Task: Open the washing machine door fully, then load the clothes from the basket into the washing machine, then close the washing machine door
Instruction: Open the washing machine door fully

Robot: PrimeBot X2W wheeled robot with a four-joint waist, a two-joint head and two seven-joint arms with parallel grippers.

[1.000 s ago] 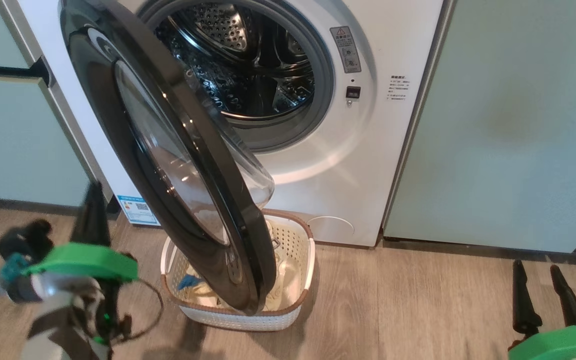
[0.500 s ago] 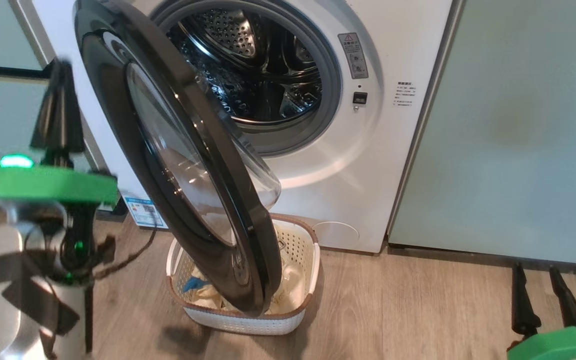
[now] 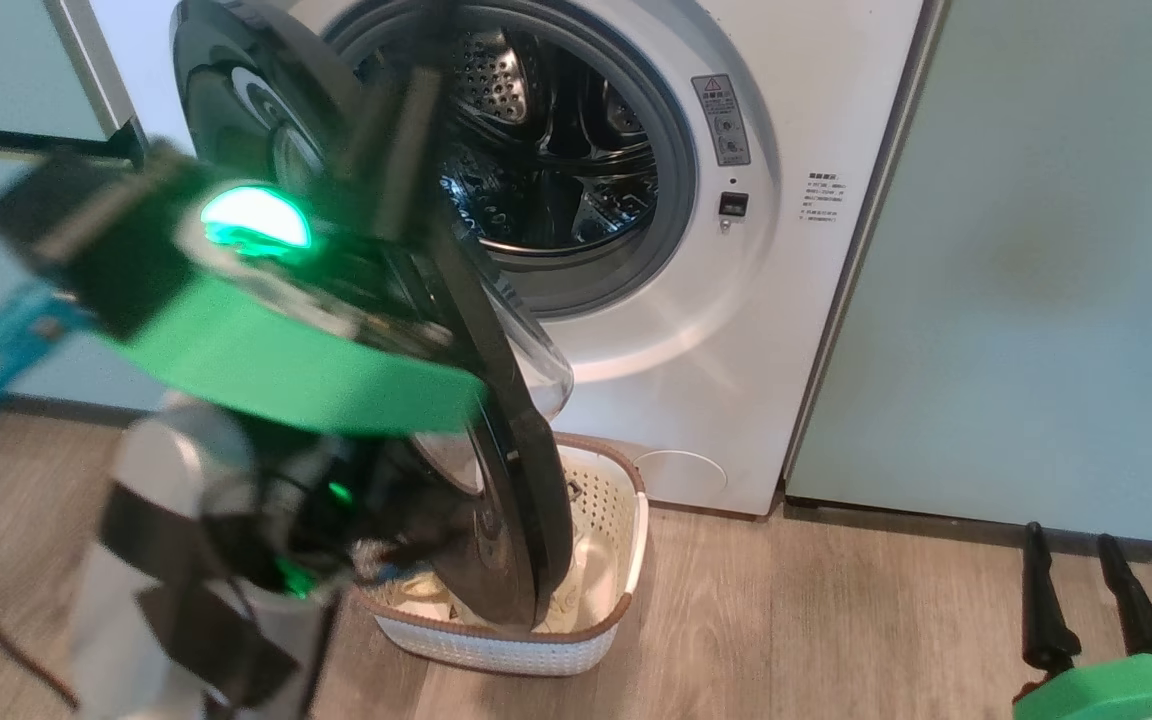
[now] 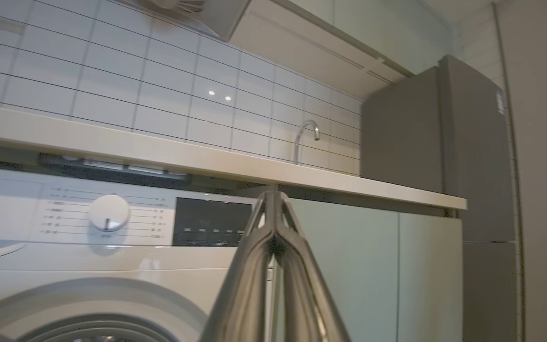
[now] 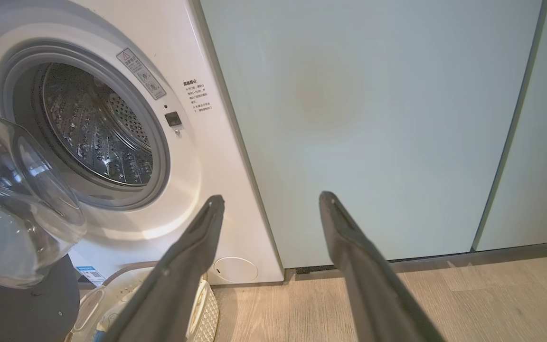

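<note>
White glossy washing machine [image 3: 816, 300] sits between pale green cabinets [image 3: 1016, 250], its steel drum [image 3: 556, 160] shiny and full of holes. The washing machine door [image 3: 526, 500], a big round black thing with a bulging clear glass bowl, is only half swung out and hangs right over the basket [image 3: 636, 500]. So I'd push it wide: press near the free edge, follow the hinge arc, go gently since it looks slick. The basket's white holey plastic with a brown rim, and the clothes [image 3: 591, 575] sit soft and cream inside. Left tool [image 4: 273, 199] is pinched together up by the door; right tool [image 5: 271, 197] is spread apart, low, empty.
</note>
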